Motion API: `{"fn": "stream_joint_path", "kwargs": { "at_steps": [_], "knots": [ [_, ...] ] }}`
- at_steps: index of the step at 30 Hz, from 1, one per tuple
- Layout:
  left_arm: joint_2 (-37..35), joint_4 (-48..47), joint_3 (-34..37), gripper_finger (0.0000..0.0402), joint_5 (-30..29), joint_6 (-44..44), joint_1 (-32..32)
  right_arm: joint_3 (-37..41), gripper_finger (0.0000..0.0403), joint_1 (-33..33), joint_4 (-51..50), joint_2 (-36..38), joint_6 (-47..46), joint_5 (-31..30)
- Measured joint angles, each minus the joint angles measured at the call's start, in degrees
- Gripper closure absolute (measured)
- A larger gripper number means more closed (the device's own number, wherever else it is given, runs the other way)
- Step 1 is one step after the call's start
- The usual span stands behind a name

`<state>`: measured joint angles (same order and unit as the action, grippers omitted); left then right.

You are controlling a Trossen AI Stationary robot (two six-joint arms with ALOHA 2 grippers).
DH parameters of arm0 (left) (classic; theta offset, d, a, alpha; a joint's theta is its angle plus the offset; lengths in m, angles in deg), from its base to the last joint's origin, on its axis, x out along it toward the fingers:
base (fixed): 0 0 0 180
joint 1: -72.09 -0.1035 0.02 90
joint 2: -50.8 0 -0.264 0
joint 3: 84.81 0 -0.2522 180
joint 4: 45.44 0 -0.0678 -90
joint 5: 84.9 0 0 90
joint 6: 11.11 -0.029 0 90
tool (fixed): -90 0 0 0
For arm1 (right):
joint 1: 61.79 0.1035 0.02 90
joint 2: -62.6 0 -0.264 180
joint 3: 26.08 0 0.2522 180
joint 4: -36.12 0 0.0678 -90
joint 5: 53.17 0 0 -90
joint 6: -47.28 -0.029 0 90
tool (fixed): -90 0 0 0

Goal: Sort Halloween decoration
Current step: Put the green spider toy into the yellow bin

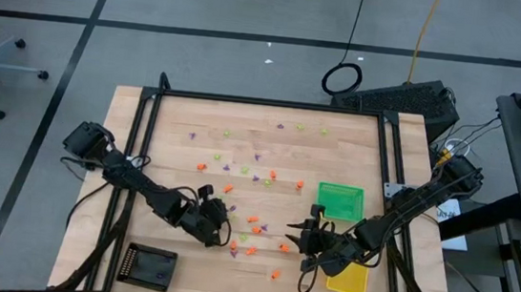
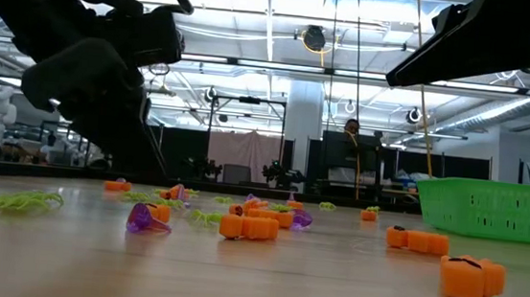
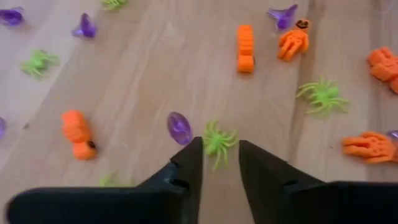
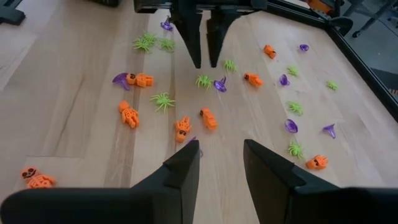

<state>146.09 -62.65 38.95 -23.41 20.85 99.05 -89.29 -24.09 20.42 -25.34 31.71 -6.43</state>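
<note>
- The left tool (image 1: 224, 231) hangs low over the table (image 1: 177, 119), lower centre-left of the high view, with its fingers parted and nothing between them; a lime green spider (image 3: 217, 140) lies on the wood just ahead of the gap, touching neither finger. By my reading, the tool is lined up to pinch that spider.
- The right tool (image 4: 216, 163) sits at the lower centre-right of the high view, beside the trays, fingers apart and empty. It appears to be waiting, and it points across the scatter at the left tool.
- The Halloween decoration (image 1: 237, 190) is spread loose over the middle of the table: orange figures, purple pieces and lime green spiders, none visibly inside a tray.
- The green tray (image 1: 340, 201) stands at the right of the high view, the yellow tray (image 1: 347, 281) below it and partly under the right arm, and the black tray (image 1: 149, 266) at the lower left.
- A purple piece (image 3: 179, 127) lies just beside the spider, so a sloppy closing could catch both.
- An orange figure (image 3: 78, 133) lies further off, at the left of the left wrist view, clear of the fingers.
- The right arm crosses above the yellow tray, which could crowd a drop there.
</note>
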Motion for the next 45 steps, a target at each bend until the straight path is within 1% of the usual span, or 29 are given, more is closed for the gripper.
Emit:
{"fn": "stream_joint_path", "kwargs": {
  "at_steps": [3, 6, 13, 21, 25, 31, 36, 42, 45],
  "knots": [
    [0.0, 0.1, 0.0, 0.0247, 0.2, -2.3, -0.9, 0.0, 0.0292, 0.0, 0.0, 0.0, 0.0, 0.0],
    [0.0, 0.0, 0.0, 0.0235, 1.6, -2.3, -2.1, 0.0, 0.0292, 0.0, 0.0, 0.0, 0.0, 0.0],
    [1.0, 0.1, 0.0, 0.0234, 8.8, -2.3, -3.7, 0.0, 0.0292, 0.0, 0.0, 0.0, 0.2, 0.0],
    [2.4, 2.0, 0.0, 0.0234, 12.5, -2.4, -3.2, 0.0, 0.0292, 0.0, 0.0, 0.0, 0.2, 0.1],
    [2.5, 2.7, 0.0, 0.0234, 13.3, -2.3, -2.3, 0.0, 0.0292, 0.1, -0.1, 0.0, 0.0, 0.1],
    [2.4, 2.6, -0.4, 0.0234, 14.9, 0.4, -1.6, 0.0, 0.0292, 0.2, -0.2, 0.0, -0.2, 0.1],
    [2.4, 2.5, -2.4, 0.0234, 15.2, 0.7, -1.5, 0.0, 0.0292, 0.3, 0.0, 0.0, -0.2, 0.1],
    [2.4, 2.4, -3.2, 0.0233, 10.3, 0.2, -1.6, 0.0, 0.0292, 0.3, 0.0, 0.0, -0.7, 0.1],
    [2.4, 1.6, -3.1, 0.0229, 9.7, 1.7, -2.3, 0.0, 0.0292, 0.3, 0.2, 0.0, -0.8, 0.1]
  ]
}}
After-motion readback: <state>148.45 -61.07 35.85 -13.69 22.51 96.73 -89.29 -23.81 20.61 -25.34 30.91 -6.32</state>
